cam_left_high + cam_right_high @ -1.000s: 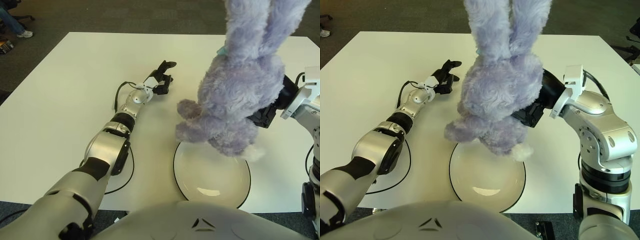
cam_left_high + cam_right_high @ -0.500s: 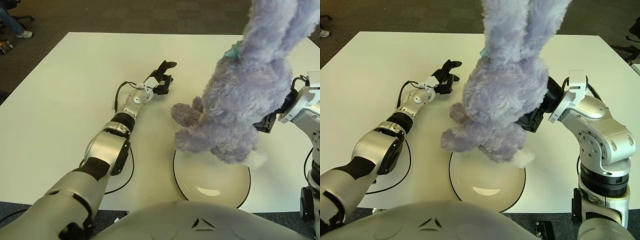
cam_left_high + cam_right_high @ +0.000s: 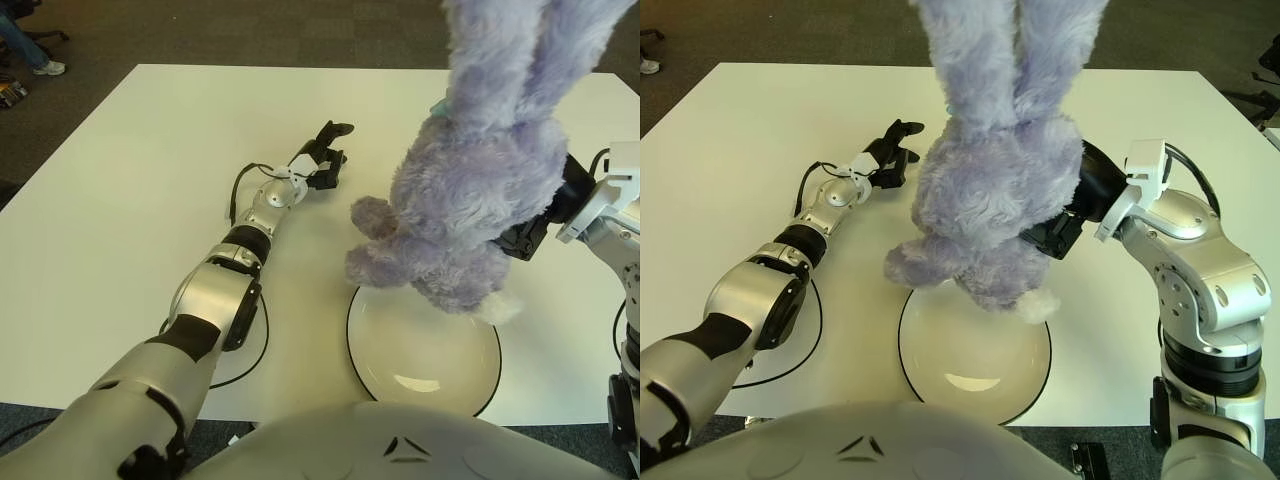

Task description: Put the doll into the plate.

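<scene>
Far left of the white plate (image 3: 975, 385), the left hand (image 3: 890, 152) is outstretched just above the table (image 3: 730, 150), fingers loosely open, empty. Directly above the plate hangs the purple plush rabbit (image 3: 990, 190), clutched by the right hand (image 3: 1065, 225).

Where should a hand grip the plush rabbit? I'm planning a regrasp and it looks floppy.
Grip the round torso of the rabbit from its right side, as the right hand does now: the body is the bulkiest part, while the long ears and small limbs look floppy.
</scene>
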Available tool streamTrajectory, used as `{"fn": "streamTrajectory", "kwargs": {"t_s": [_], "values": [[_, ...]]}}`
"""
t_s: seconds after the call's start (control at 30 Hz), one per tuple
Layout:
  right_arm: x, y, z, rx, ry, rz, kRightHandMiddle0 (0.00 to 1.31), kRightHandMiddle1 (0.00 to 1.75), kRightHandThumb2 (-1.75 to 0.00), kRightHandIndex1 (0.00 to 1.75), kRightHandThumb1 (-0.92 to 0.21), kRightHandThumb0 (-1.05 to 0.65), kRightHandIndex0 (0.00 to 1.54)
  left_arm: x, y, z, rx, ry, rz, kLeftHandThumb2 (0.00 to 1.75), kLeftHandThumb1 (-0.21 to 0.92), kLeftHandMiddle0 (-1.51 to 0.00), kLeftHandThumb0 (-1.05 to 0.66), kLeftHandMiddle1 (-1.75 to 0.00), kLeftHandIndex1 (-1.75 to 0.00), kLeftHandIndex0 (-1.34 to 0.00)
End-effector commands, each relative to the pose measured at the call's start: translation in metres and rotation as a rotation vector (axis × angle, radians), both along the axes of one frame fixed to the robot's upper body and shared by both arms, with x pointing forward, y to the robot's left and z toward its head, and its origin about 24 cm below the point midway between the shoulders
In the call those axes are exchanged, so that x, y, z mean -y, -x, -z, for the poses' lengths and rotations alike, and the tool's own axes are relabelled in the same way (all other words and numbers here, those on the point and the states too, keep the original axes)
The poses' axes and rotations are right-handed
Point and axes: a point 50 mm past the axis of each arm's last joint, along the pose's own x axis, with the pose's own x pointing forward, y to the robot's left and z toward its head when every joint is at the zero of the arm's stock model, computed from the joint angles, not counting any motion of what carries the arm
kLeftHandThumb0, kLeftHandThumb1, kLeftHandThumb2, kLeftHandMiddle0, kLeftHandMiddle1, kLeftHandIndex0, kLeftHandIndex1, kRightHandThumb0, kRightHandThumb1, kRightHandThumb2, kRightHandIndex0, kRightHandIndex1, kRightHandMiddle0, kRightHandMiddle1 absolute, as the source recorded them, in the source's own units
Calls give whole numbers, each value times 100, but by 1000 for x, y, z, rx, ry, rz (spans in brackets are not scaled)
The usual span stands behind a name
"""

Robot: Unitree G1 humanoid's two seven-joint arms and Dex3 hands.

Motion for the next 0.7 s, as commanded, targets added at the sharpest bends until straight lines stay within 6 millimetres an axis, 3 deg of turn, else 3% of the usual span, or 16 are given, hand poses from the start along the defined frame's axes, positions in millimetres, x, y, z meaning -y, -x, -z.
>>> {"fn": "streamTrajectory", "kwargs": {"t_s": [0.0,0.1,0.2,0.3,0.67], "values": [[-2,3,-2,36,14,-8,74,133,-134,175,-18,-1,69,1,-2,-4,18,-14,1,107,92,-52,-99,-112,-80,0],[-2,3,-1,46,18,-23,73,131,-130,175,-21,-1,67,0,-2,-3,10,-18,1,109,92,-54,-99,-115,-82,0],[-4,1,-3,38,-1,-78,56,158,-128,174,-30,-1,55,-1,-3,-2,-3,-25,1,110,92,-47,-96,-111,-85,0],[-4,0,-3,40,-17,-113,50,167,-127,174,-34,-1,50,-1,-3,-2,-3,-22,4,111,92,-44,-95,-110,-86,0],[-1,1,-1,52,-81,-189,39,172,-114,174,-46,-1,40,-2,-3,-2,-15,0,13,109,92,-40,-94,-117,-84,0]]}}
